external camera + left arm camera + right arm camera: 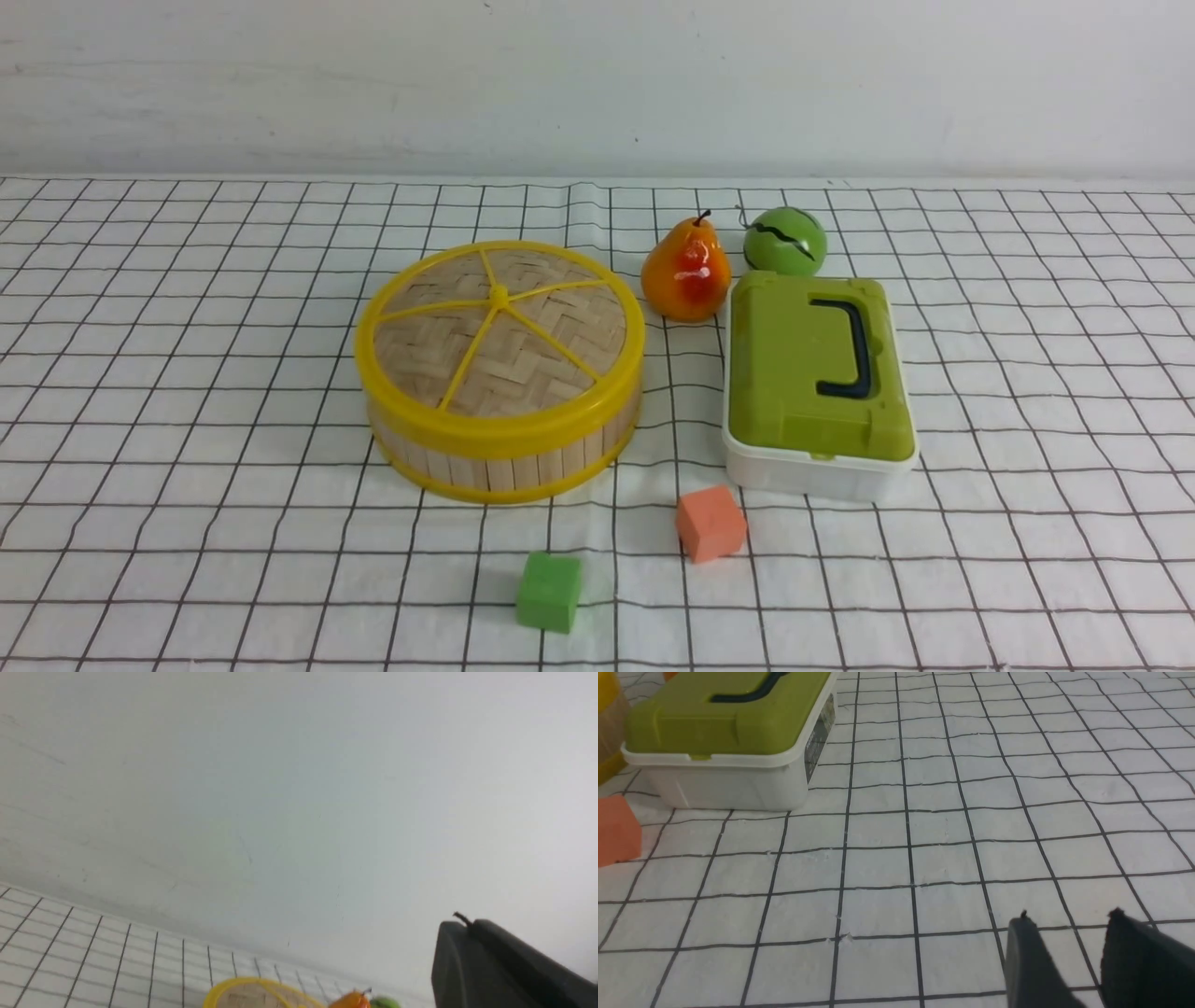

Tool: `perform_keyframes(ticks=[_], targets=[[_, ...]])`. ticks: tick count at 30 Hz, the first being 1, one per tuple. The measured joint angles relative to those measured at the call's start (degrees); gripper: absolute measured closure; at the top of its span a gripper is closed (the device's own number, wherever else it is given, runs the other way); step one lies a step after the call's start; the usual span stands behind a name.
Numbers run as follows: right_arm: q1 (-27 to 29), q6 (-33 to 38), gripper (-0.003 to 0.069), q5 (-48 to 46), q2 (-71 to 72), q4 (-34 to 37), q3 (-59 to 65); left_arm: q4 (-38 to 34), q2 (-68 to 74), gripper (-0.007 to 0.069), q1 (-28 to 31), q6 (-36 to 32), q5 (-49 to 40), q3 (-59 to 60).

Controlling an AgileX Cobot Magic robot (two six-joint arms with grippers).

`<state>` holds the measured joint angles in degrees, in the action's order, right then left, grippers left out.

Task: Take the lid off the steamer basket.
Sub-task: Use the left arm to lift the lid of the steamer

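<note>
My front camera looks down across the whole cloth [187, 523]. Left wrist camera faces the wall [299, 788], sharing the lid [243, 994]'s edge; right one, low and close, shares the box [728, 742].

right end effector [1069, 915] | fingers [1031, 961] dark grey, blunt, nub-tipped

Pear [685, 271]; ball [784, 241]; box [817, 373]; orange cube [710, 524]; green cube [549, 591]

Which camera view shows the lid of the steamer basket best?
The front view: the whole lid shows, with spokes and knob, seated on the steamer basket. The left wrist view catches only part of its rim and weave at the frame edge. The right wrist view shows almost nothing.
</note>
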<state>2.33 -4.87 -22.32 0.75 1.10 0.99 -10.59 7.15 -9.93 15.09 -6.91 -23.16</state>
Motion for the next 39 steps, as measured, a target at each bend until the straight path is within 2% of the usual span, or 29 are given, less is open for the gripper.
perform_keyframes(ticks=[4, 7, 10, 12, 14, 15, 16, 18, 20, 24, 29, 33, 36, 39], targets=[[0.0, 0.0, 0.0419, 0.0, 0.0, 0.0, 0.0, 3.0, 12.6, 0.0637, 0.0, -1.8, -14.8, -12.2], [0.0, 0.0, 0.0419, 0.0, 0.0, 0.0, 0.0, 4.9, 21.1, 0.0637, 0.0, -2.0, -19.5, -16.3], [0.0, 0.0, 0.0419, 0.0, 0.0, 0.0, 0.0, 3.0, 30.0, 0.0637, 0.0, -3.4, -22.9, -18.7], [0.0, 0.0, 0.0419, 0.0, 0.0, 0.0, 0.0, -1.0, 36.0, 0.0637, 0.0, -6.7, -24.0, -20.6], [0.0, 0.0, 0.0419, 0.0, 0.0, 0.0, 0.0, -8.5, 41.6, 0.0637, 0.0, -13.2, -24.6, -23.2], [0.0, 0.0, 0.0419, 0.0, 0.0, 0.0, 0.0, -9.3, 42.6, 0.0637, 0.0, -14.6, -24.8, -23.5], [0.0, 0.0, 0.0419, 0.0, 0.0, 0.0, 0.0, -15.1, 47.0, 0.0637, 0.0, -19.8, -25.5, -25.8], [0.0, 0.0, 0.0419, 0.0, 0.0, 0.0, 0.0, -20.8, 52.8, 0.0637, 0.0, -26.4, -27.5, -30.1], [0.0, 0.0, 0.0419, 0.0, 0.0, 0.0, 0.0, -22.6, 58.3, 0.0637, 0.0, -28.7, -29.7, -34.6], [0.0, 0.0, 0.0419, 0.0, 0.0, 0.0, 0.0, -21.7, 68.2, 0.0637, 0.0, -28.8, -33.6, -43.0], [0.0, 0.0, 0.0419, 0.0, 0.0, 0.0, 0.0, -13.6, 80.9, 0.0637, 0.0, -23.3, -37.4, -57.2], [0.0, 0.0, 0.0419, 0.0, 0.0, 0.0, 0.0, -11.3, 87.4, 0.0637, -0.3, -21.3, -39.6, -64.4], [0.0, 0.0, 0.0419, 0.0, 0.0, 0.0, 0.0, -7.1, 93.4, 0.0630, -3.0, -20.6, -40.3, -71.0], [0.0, 0.0, 0.0419, 0.0, 0.0, 0.0, 0.0, -0.2, 98.5, 0.0571, -7.3, -18.3, -40.8, -76.2]])
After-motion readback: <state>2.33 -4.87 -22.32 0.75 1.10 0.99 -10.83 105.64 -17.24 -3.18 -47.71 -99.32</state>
